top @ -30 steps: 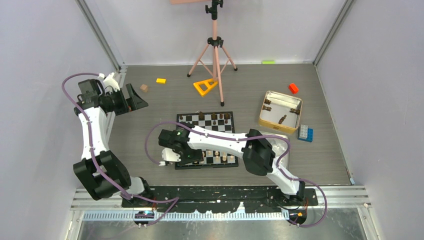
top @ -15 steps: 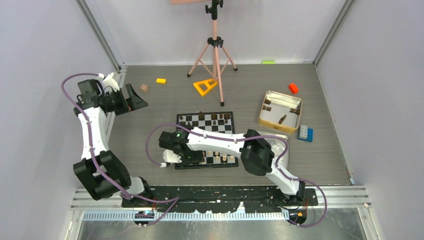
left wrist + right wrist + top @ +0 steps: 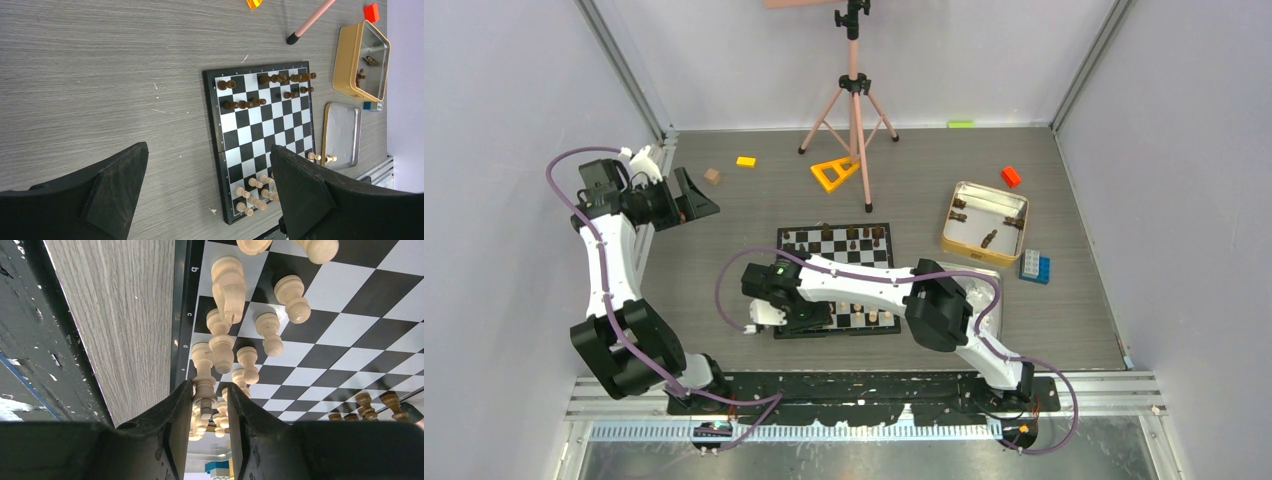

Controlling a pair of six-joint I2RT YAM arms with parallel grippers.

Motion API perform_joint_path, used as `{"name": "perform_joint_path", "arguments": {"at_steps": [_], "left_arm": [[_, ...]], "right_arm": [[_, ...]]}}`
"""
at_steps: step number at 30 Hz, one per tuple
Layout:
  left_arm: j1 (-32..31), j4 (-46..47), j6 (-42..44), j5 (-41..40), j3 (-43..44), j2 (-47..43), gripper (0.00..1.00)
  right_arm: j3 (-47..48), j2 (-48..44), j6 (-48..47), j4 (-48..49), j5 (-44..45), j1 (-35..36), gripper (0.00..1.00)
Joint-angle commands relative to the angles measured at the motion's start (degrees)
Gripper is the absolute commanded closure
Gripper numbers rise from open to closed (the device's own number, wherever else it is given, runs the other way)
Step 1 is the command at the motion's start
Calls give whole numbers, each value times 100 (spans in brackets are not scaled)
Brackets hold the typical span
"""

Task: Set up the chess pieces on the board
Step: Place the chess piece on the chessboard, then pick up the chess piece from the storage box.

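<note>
Pincer (right) (image 3: 207,390) barely parted, opening around light chessman (image 3: 202,365).

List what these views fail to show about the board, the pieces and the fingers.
- Top external: the right arm covers the near-left squares of the board, hiding whatever stands there.
- Right wrist: fingers of the right gripper flank a light piece. Whether they actually touch it is unclear.
- Left wrist: dark pieces in the tin are too small to identify.
</note>
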Motion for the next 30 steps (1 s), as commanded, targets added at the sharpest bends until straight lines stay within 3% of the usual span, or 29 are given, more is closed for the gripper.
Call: {"name": "perform_joint_path", "arguments": {"at_steps": [1, 12, 17, 23, 30], "left_arm": [[44, -91, 4, 185, 93, 13, 4], [51, -127, 3, 180, 135, 24, 4], [49, -14, -12, 184, 127, 22, 4], [38, 63, 162, 433, 97, -55, 4], [-463, 145, 555, 578, -82, -182, 4]], "right_arm": [[-1, -202, 134, 62, 82, 30, 60], [-23, -522, 295, 52, 12, 0, 44], [-71, -1007, 483, 96, -513, -279, 34], [-1005, -2242, 623, 526, -1493, -1147, 31], [-3062, -3978, 570, 1351, -2388, -2854, 31]]}}
